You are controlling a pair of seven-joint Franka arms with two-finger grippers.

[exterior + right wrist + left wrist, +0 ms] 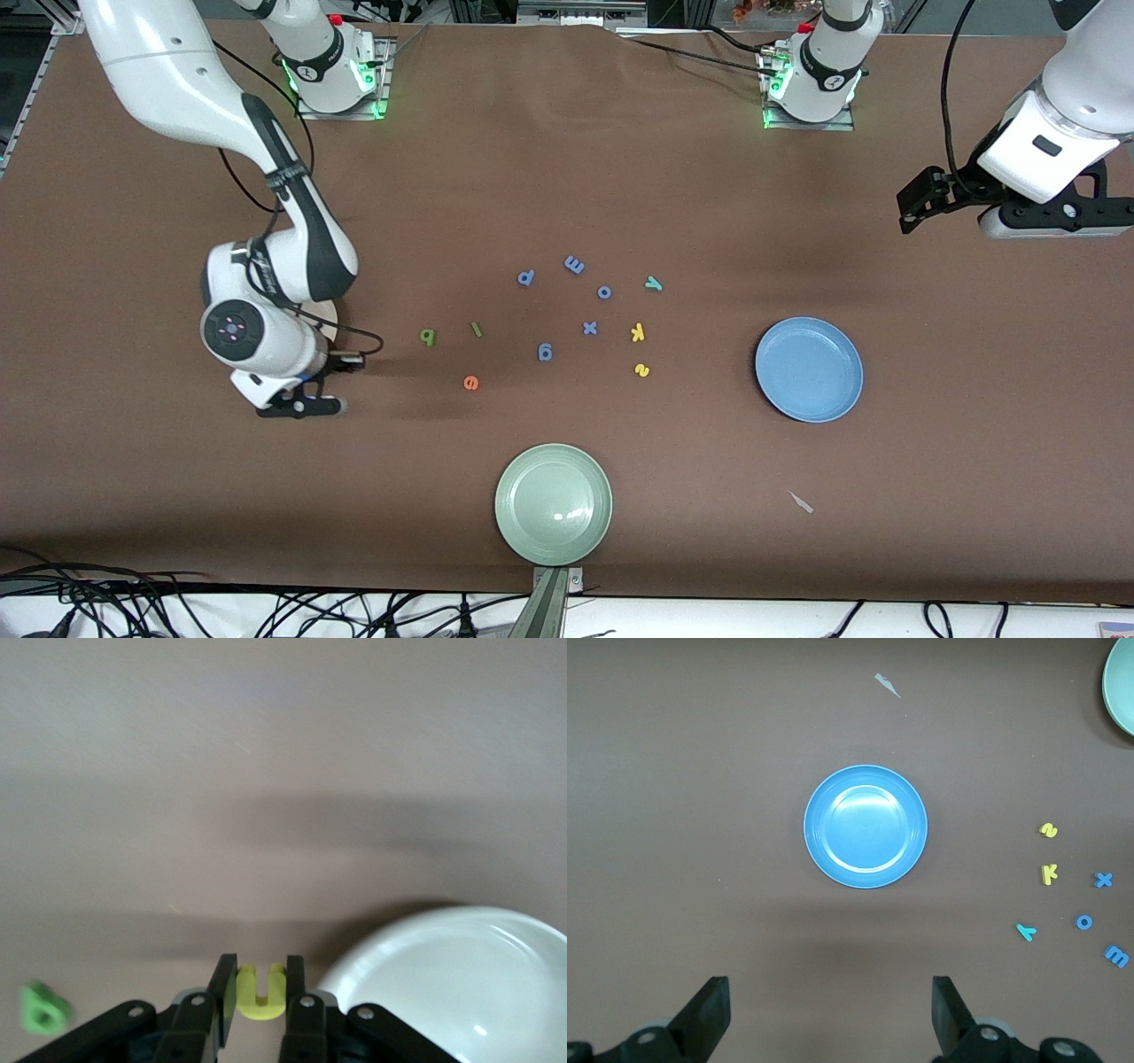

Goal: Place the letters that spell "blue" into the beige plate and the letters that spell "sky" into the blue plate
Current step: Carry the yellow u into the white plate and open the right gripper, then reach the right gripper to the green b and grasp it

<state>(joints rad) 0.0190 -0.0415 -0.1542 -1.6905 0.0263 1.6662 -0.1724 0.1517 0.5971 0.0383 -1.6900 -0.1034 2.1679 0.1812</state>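
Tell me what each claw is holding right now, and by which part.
The right claw pinches the yellow u across its two prongs, beside the beige plate. The left claw is open, holding nothing.

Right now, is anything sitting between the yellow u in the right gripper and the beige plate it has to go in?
Nothing visible does. The right gripper is shut on the yellow u, and the beige plate lies right beside it, with only bare table between. The left gripper waits open above the blue plate.
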